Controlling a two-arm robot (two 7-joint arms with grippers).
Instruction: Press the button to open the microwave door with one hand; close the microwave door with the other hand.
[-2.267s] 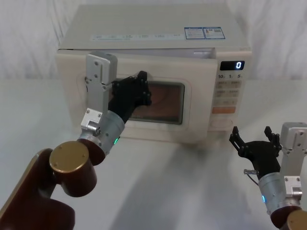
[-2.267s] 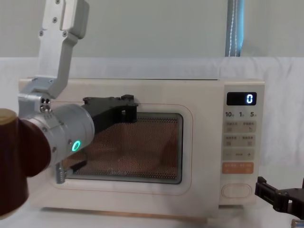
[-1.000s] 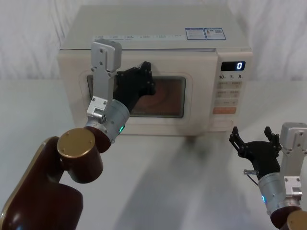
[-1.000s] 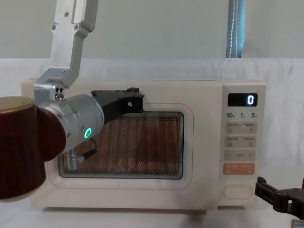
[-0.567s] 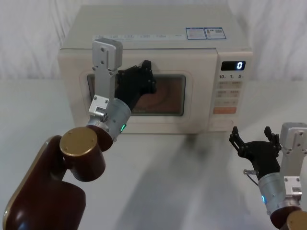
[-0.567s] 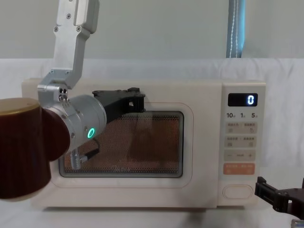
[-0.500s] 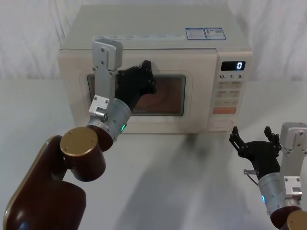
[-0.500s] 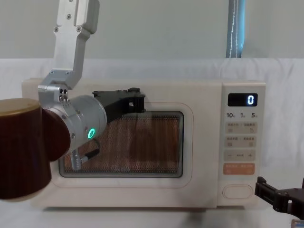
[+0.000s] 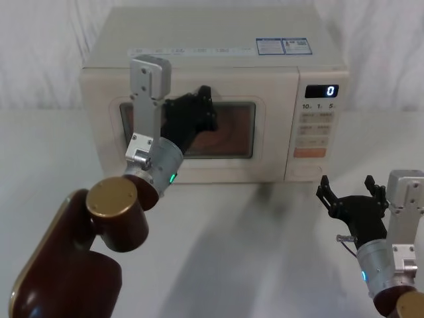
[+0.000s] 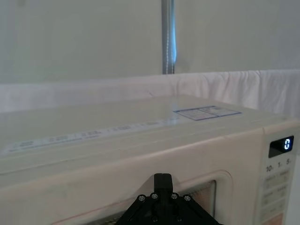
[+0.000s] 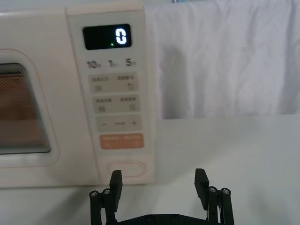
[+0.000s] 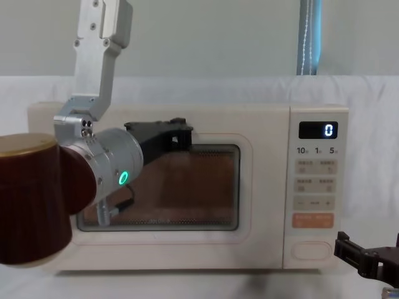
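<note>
Left gripper point(image 9: 199, 106) against the shut microwave door point(image 9: 232, 156), fingers hidden; can't tell. Right gripper point(image 11: 159, 180) spread wide, empty, near button point(image 11: 125, 168).

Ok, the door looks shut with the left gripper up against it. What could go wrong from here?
Two risks. The left gripper sits at the upper edge of the microwave door; more pushing might shove the microwave back across the table. And the right gripper, open, hovers just in front of the button; a forward drift could press it and pop the door open.
</note>
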